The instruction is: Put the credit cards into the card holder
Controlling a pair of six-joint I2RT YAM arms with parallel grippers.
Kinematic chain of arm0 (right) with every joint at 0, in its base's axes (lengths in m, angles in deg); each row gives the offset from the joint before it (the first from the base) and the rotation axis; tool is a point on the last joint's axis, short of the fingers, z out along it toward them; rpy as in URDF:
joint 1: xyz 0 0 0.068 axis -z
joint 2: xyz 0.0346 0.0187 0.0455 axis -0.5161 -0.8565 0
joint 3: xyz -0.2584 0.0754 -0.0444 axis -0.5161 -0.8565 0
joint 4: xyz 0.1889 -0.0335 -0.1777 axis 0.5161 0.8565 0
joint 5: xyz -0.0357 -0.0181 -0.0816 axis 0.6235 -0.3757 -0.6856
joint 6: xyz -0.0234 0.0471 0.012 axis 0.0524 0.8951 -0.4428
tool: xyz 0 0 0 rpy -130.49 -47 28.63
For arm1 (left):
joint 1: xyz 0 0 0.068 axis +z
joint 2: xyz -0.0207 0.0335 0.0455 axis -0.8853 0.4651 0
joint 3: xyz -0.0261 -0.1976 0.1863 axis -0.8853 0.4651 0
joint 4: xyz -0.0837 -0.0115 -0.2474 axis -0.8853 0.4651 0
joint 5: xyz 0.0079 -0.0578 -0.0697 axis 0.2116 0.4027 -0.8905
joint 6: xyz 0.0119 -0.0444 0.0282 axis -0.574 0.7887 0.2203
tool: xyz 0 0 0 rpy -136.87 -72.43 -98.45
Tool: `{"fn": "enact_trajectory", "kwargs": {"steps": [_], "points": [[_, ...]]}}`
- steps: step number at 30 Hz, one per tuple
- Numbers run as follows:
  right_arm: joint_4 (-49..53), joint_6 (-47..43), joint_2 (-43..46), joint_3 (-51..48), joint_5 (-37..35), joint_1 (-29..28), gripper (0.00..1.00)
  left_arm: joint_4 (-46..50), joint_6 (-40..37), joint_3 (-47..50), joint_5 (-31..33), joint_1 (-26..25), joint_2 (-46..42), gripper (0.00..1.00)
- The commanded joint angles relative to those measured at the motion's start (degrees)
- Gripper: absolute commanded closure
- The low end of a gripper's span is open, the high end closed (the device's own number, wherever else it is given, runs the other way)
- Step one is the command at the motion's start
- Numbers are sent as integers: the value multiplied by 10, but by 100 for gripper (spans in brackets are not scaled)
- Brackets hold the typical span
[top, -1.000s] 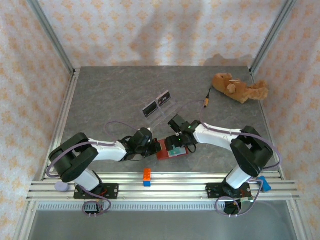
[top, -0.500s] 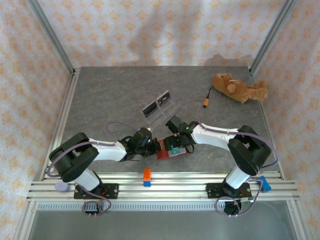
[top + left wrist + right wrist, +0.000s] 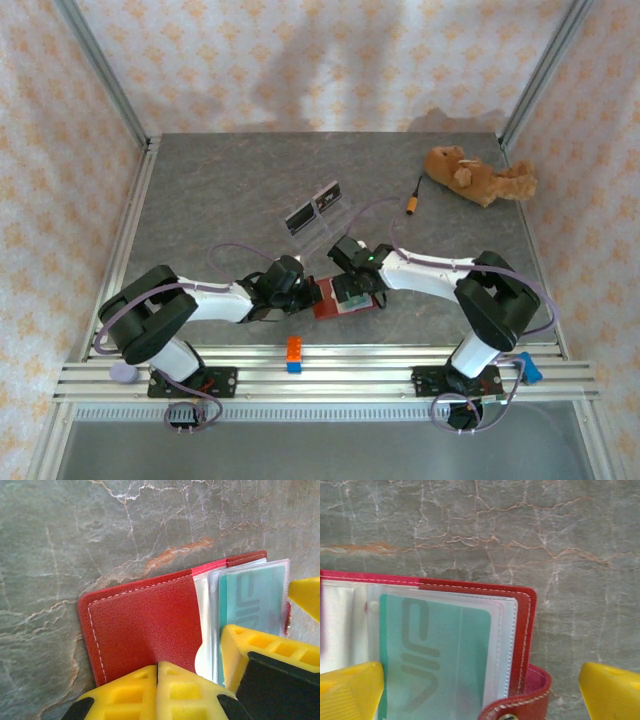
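Grey veined stone forms the table (image 3: pixel 200 200), boxed in by patterned fabric walls and aluminium rails. Both arms are folded alike: the upper links lean outward from the bases, the elbows sit wide, and the forearms run inward and low to meet close to the table's near edge.

Left gripper (image 3: pixel 157 677): the fingers (image 3: pixel 135 690) are pressed together with no gap, tips down on the red outer flap of the wallet (image 3: pixel 145 625). Whether they pinch the flap or only press on it cannot be told. The flap extends ahead of these fingertips and to their left.

Right gripper (image 3: pixel 480 692): the fingers (image 3: pixel 350 690) are spread wide with nothing gripped, one at each side of the wallet's open half. Between them lies the teal card (image 3: pixel 440 655), seated in a clear sleeve, with the snap tab (image 3: pixel 517 705) just to its right. In the left wrist view, one right finger sits just beside the left fingertips, over the sleeve's near edge.

Beyond both grippers and close to them, two dark cards (image 3: pixel 313 210) stand tilted in a clear stand (image 3: pixel 345 215). A plush toy (image 3: pixel 478 175) lies far to the right of the right fingers.
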Motion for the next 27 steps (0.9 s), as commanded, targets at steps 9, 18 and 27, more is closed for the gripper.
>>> {"fn": "enact_trajectory", "kwargs": {"steps": [9, 18, 27], "points": [[10, 9, 41, 13, 41, -1, 1, 25, -11, 15, 15, 6, 15, 98], [-11, 3, -1, 10, 42, -1, 1, 17, -9, 15, 11, 6, 21, 98], [15, 6, 18, -10, -31, 1, 1, 21, -10, 16, 12, 7, 19, 98]]}}
